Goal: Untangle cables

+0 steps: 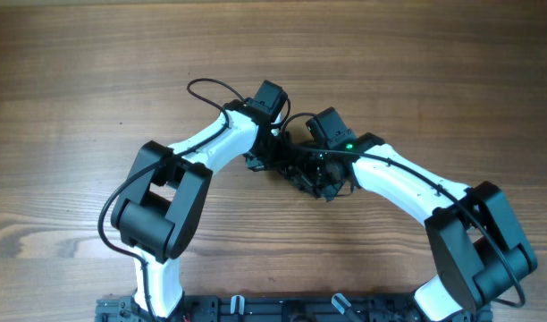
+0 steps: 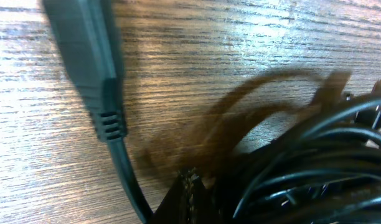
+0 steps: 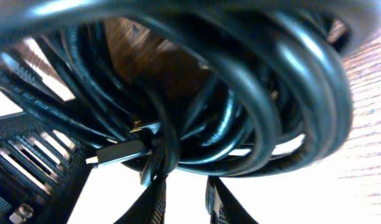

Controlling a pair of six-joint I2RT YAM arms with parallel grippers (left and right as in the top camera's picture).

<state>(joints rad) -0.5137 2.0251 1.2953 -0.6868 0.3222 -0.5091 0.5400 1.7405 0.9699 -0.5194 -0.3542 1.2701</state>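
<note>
left tool (image 1: 258, 159) is fully closed near the middle of the bench (image 1: 95, 72), its tip down at the left edge of the cables (image 1: 296, 164). whether a strand is pinched inside it i cannot tell, since its wrist view is smeared. right tool (image 1: 322, 183) meets the same bunch from the other side. its jaws stand narrow, with nothing between them yet: in its wrist view the two dark fingertips (image 3: 223, 202) sit close together at the bottom edge, with a thin cord running down to them.

the cables are one tight black bunch between the two tools, and both arms crowd over it so that little of it shows from above. from the right wrist the bunch fills almost the whole view as thick stacked loops close to the lens, with a small plug (image 3: 116, 153) poking leftwards out of the lower coils. from the left wrist the coils lie at the lower right on the wood. one grey-black plug end (image 2: 100, 68) stands apart at the upper left, its cord dropping toward the bottom edge beside the bunch.
</note>
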